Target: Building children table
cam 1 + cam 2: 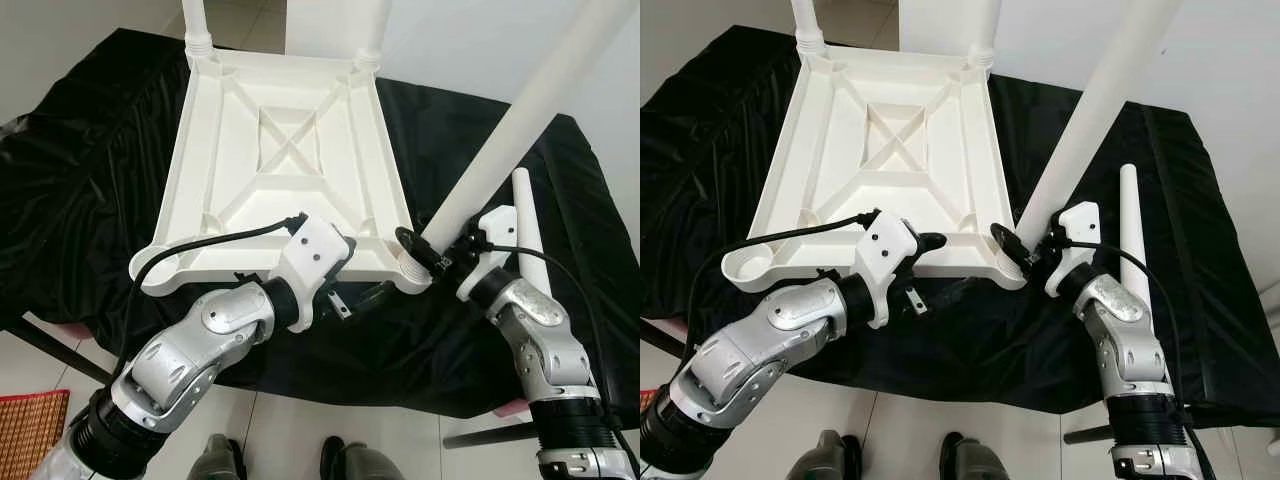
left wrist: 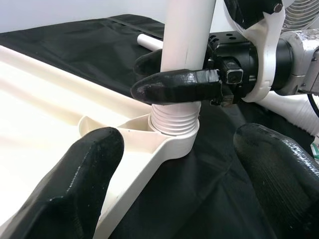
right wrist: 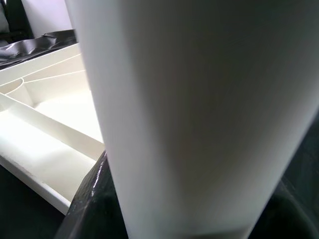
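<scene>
A white plastic table top (image 1: pixel 230 150) lies upside down on a black cloth. Two white legs (image 1: pixel 195 20) stand in its far corners. My right gripper (image 1: pixel 425 250) is shut on a third white leg (image 1: pixel 500 150), which leans up to the right. That leg's threaded end (image 2: pixel 174 122) sits in the near right corner socket (image 2: pixel 174 144). My left gripper (image 2: pixel 184 184) is open at the top's near edge, just left of that socket, holding nothing. The near left socket (image 1: pixel 150 268) holds no leg. A loose white leg (image 1: pixel 528 225) lies on the cloth to the right.
The black cloth (image 1: pixel 90 170) covers the whole work table and hangs over its near edge. Pale floor tiles lie below, with a reddish woven mat (image 1: pixel 30 425) at the lower left. A white wall stands behind.
</scene>
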